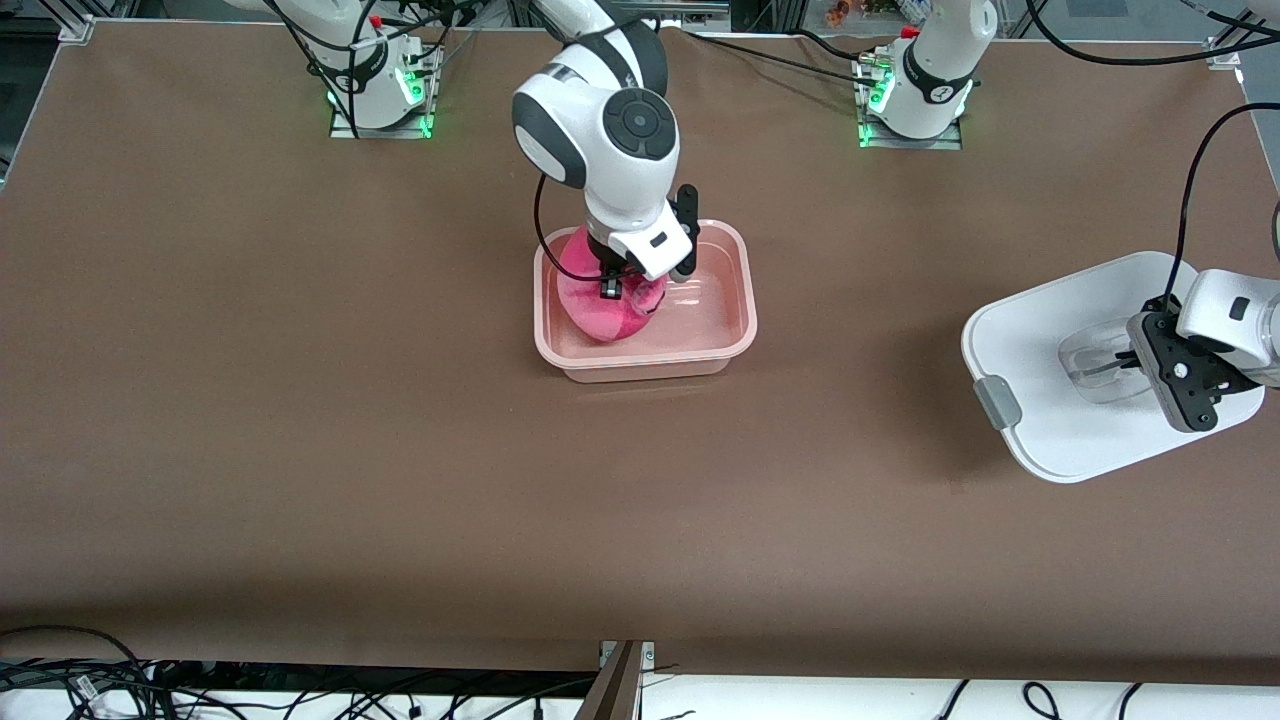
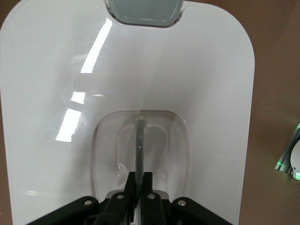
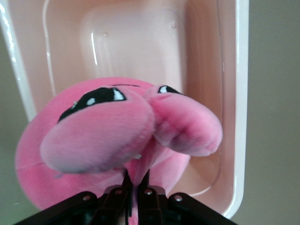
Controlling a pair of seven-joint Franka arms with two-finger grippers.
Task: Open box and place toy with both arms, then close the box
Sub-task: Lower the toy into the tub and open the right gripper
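right gripper (image 1: 613, 290): fingers pressed together, pinching plush of the toy; sits over the box end toward the right arm's end of the table
right gripper, wrist view (image 3: 136, 183): fingers (image 3: 123, 187) clamped on a fold of pink fabric, toy bulging directly in front of them
toy (image 1: 600, 295): magenta-pink plush, directly under and around the right fingertips, low in the box, part of it over the rim; dark eyes with white glints face the wrist camera (image 3: 101, 129)
box (image 1: 720, 330): pale pink tub, open, no lid on it, mid-table; bare floor shows on the side toward the left arm's end of the table
left gripper (image 1: 1128, 362): fingers shut on the clear handle of the lid, toward the left arm's end of the table
left gripper, wrist view (image 2: 139, 180): fingers (image 2: 130, 183) squeezed on the thin upright bar of the handle
handle (image 2: 139, 140): clear, recessed in the lid's middle
lid (image 1: 1050, 400): white, well apart from the box, tilted; whether its low edge touches the table cannot tell
clip (image 1: 997, 401): grey, on the lid edge facing the box
table (image 1: 300, 400): brown surface under everything
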